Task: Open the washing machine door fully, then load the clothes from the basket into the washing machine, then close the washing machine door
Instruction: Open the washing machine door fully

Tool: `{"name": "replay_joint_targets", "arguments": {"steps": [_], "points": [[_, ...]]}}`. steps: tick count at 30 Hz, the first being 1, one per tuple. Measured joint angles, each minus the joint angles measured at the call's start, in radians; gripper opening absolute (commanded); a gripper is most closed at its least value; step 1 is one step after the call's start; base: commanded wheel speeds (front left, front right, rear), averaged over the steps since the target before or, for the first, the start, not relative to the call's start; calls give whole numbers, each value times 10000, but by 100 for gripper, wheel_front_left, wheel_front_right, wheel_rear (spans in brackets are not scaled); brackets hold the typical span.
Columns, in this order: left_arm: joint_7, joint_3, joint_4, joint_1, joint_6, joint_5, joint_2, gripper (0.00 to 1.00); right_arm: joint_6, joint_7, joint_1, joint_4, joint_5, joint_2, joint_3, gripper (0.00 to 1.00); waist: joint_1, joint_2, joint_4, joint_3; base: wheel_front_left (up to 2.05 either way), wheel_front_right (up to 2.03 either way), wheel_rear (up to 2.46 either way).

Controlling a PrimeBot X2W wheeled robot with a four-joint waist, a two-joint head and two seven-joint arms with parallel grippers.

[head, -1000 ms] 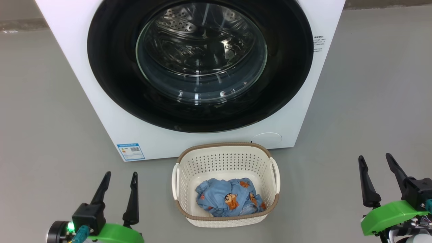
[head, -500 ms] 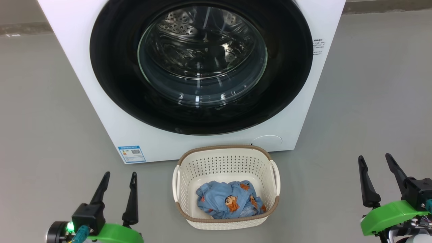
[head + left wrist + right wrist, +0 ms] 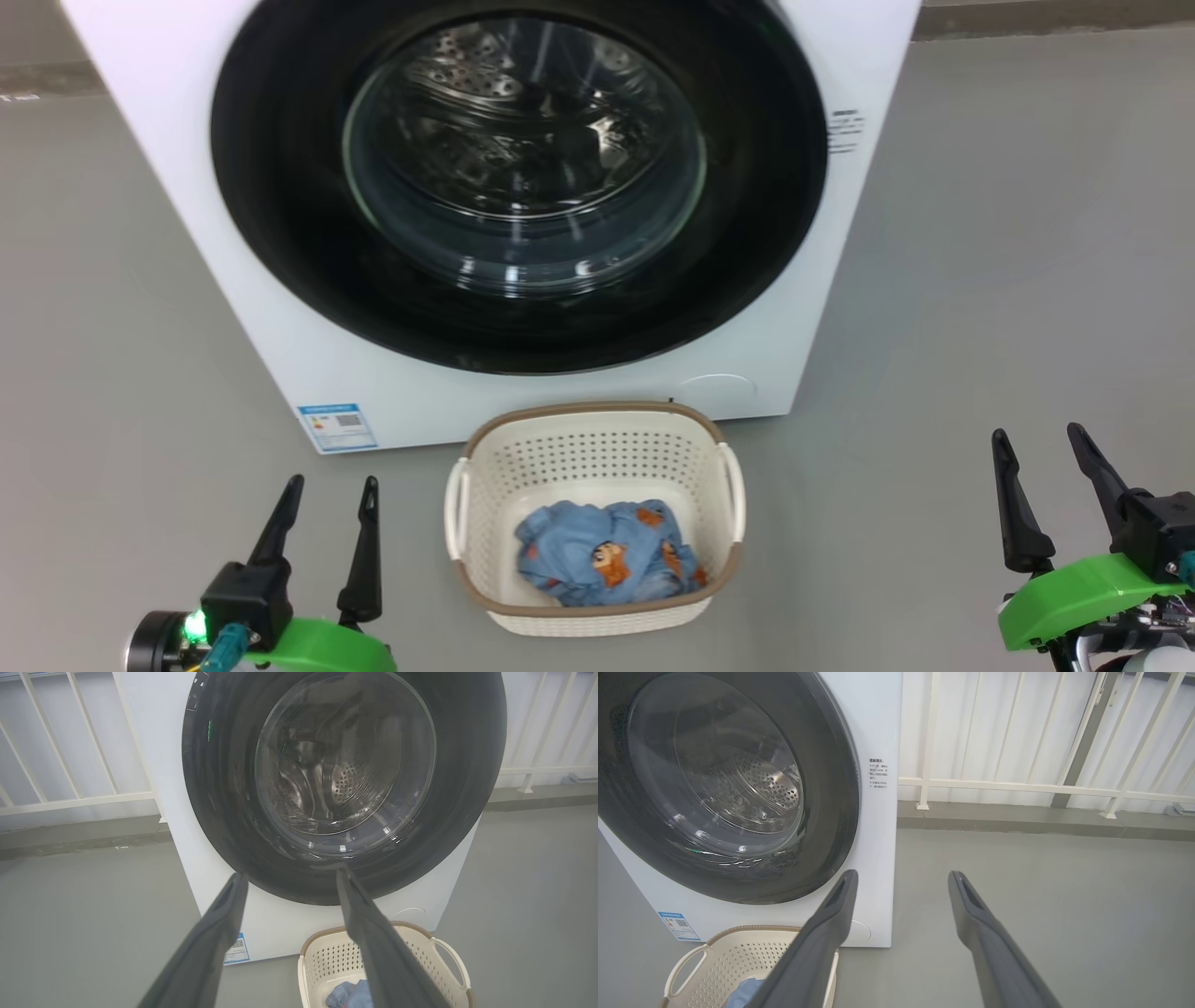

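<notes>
The white washing machine (image 3: 233,308) stands ahead of me, its round black-rimmed door (image 3: 280,252) shut flat against the front, the steel drum showing through the glass. On the floor right in front of it sits the cream basket (image 3: 597,420), holding the light-blue clothes (image 3: 607,560). My left gripper (image 3: 332,485) hovers open at the lower left, well left of the basket. At the lower right my right gripper (image 3: 1038,439) is open too, far right of the basket. Both hold nothing. The left wrist view faces the door (image 3: 219,788) and basket (image 3: 420,947).
Grey floor (image 3: 1008,280) spreads to both sides of the machine. A white railing (image 3: 1017,786) on a low kerb runs behind the machine. A blue label (image 3: 336,427) marks the machine's lower left corner.
The whole head view has shifted a little, so the machine and basket sit slightly further left in the picture. Both grippers stay open and in the same spots.
</notes>
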Motion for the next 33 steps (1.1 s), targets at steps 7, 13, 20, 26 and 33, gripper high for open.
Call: {"name": "replay_joint_targets", "arguments": {"steps": [7, 13, 20, 26, 33], "points": [[0, 59, 12, -1, -2, 0, -23, 100, 2, 0, 0, 2, 10, -2, -25, 100, 0, 0, -16, 38, 122, 122, -244], [0, 100, -15, -2, -105, 0, -52, 100, 2, 0, 0, 4, 10, -4, -44, 100, 0, 0, -18, 57, 118, 118, -237], [-10, 65, -111, 0, -238, 8, -119, 100, 0, 0, 0, 4, 12, -2, -54, 100, 0, 0, -45, 30, 74, 74, -148], [-10, 81, -111, 1, -238, 33, -123, 100, 0, 0, 0, 15, 12, 2, -52, 100, 0, 0, -64, 10, 23, 23, -45], [-10, 121, -109, 2, -313, 36, -125, 100, 0, 0, 0, 25, 13, 40, -50, 100, 0, 0, -72, -26, 0, 0, 0]]}}
